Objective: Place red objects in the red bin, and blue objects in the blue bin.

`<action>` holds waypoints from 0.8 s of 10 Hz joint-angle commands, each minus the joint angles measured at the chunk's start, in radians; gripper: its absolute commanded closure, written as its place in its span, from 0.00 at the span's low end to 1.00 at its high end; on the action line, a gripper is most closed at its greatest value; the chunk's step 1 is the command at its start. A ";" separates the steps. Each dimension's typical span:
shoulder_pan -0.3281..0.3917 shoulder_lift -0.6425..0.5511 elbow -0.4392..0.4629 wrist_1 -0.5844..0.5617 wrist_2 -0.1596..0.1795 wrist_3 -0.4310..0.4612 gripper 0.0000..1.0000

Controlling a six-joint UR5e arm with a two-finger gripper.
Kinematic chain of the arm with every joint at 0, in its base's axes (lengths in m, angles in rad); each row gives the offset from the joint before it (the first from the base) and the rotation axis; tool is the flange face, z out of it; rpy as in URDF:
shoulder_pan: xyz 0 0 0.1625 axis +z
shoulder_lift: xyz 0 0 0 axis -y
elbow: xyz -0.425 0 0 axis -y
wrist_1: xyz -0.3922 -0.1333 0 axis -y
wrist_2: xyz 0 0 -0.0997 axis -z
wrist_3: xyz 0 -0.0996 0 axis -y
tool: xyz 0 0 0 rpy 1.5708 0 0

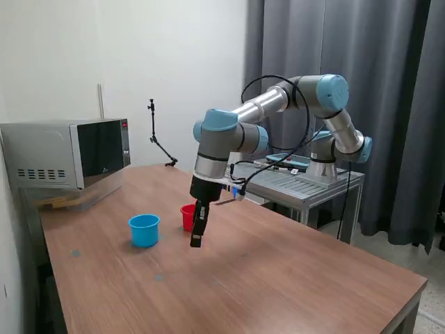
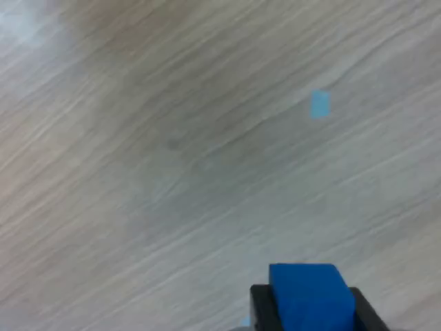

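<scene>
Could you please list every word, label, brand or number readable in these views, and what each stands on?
None can be read.
The grey microwave oven has a small logo and a red display, both too small to read.
The pale blue rectangular sticker on the wooden table is blank.

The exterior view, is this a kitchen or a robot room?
Probably a robot lab or workroom: a grey-and-blue robot arm works over a brown wooden table, with a silver microwave oven and grey curtains.

On the desk (image 1: 278, 278), the blue bin (image 1: 144, 229) stands to the exterior view's left of the red bin (image 1: 186, 217), near it.
</scene>
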 commanded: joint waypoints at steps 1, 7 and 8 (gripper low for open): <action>-0.046 -0.032 0.034 0.000 -0.003 -0.013 1.00; -0.183 -0.073 0.077 0.002 -0.003 -0.118 1.00; -0.204 -0.075 0.083 0.003 -0.009 -0.122 1.00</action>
